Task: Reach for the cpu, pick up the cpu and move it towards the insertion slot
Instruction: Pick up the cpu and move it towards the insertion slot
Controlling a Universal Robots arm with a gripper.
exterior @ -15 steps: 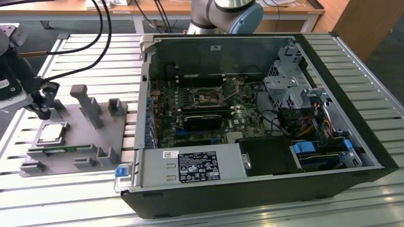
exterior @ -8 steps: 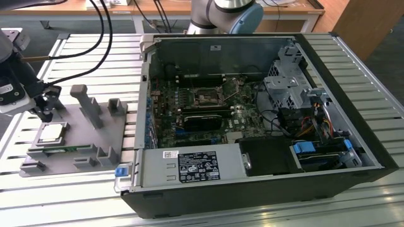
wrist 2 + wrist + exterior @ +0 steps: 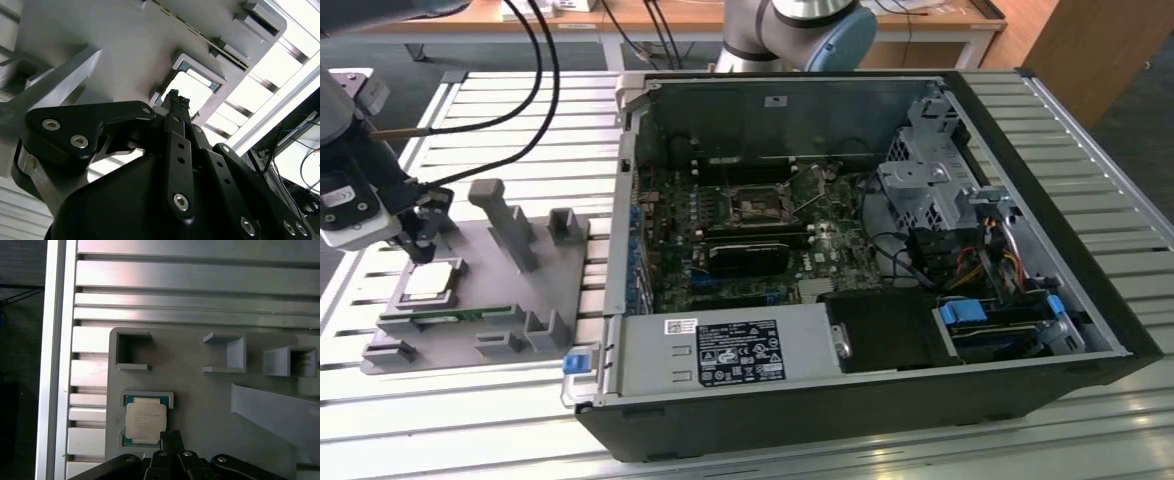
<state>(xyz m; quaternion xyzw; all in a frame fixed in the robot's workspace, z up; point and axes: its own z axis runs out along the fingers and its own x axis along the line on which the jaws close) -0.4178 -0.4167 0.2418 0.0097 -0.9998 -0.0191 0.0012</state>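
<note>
The cpu [image 3: 430, 280] is a flat silver square lying in a recess of the grey fixture plate [image 3: 540, 285] at the exterior view's left. My gripper [image 3: 419, 246] hangs just above the chip's far edge, apart from it. In the first wrist view the cpu [image 3: 145, 421] lies flat with a green rim, and my gripper [image 3: 170, 434] sits beside its corner, fingertips pressed together with nothing between them. In the second wrist view the cpu [image 3: 196, 89] is a bright square just beyond my gripper [image 3: 177, 100]. The insertion slot [image 3: 758, 208] sits on the motherboard inside the open computer case.
The open black computer case [image 3: 1067, 300] lies to the exterior view's right of the fixture. A green memory stick [image 3: 447, 318] lies in the fixture in front of the chip. Grey posts [image 3: 504, 222] rise from the plate. Black cables [image 3: 534, 80] hang over the ribbed metal table [image 3: 467, 420].
</note>
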